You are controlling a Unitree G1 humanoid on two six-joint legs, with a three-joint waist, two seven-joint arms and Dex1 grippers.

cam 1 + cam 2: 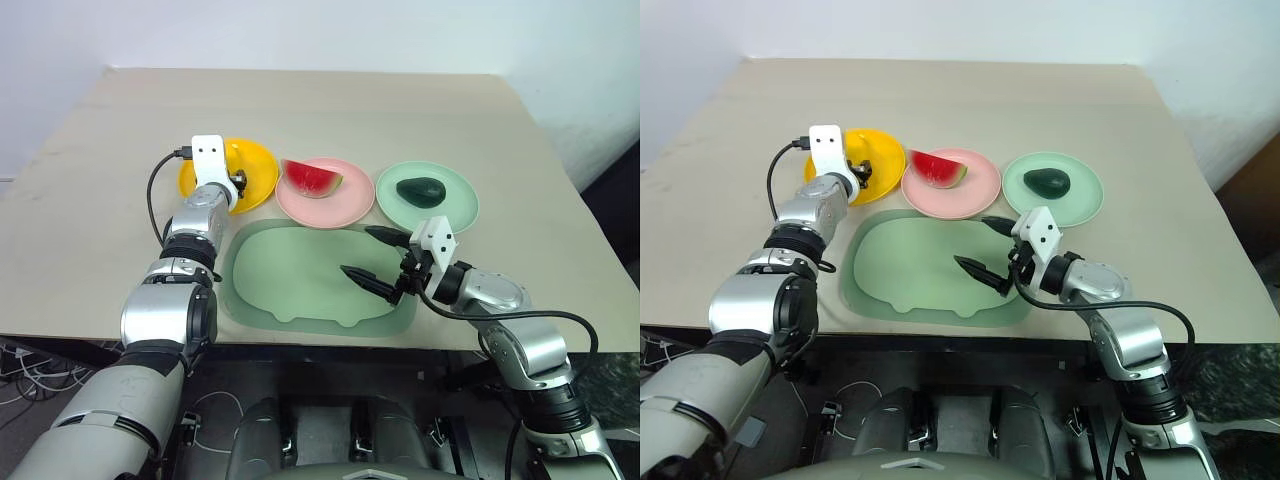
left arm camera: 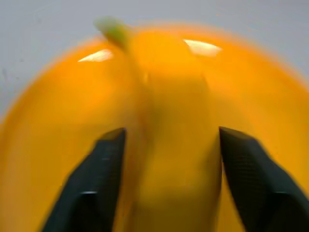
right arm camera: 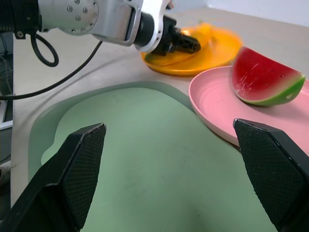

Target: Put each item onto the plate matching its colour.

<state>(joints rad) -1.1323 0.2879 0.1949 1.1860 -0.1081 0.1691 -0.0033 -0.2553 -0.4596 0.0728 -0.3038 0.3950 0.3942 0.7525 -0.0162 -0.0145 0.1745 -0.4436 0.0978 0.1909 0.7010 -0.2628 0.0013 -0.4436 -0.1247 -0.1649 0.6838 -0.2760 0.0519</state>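
Note:
My left gripper reaches over the yellow-orange plate. In the left wrist view its fingers stand apart on either side of the yellow banana, which lies blurred just over the plate, so the gripper is open. The red watermelon wedge rests on the pink plate. The dark green avocado sits on the pale mint plate. My right gripper hovers open and empty over the right part of the pale green mat.
The three plates stand in a row behind the mat on a beige table. The mat lies at the table's front edge. A black cable loops beside my left wrist.

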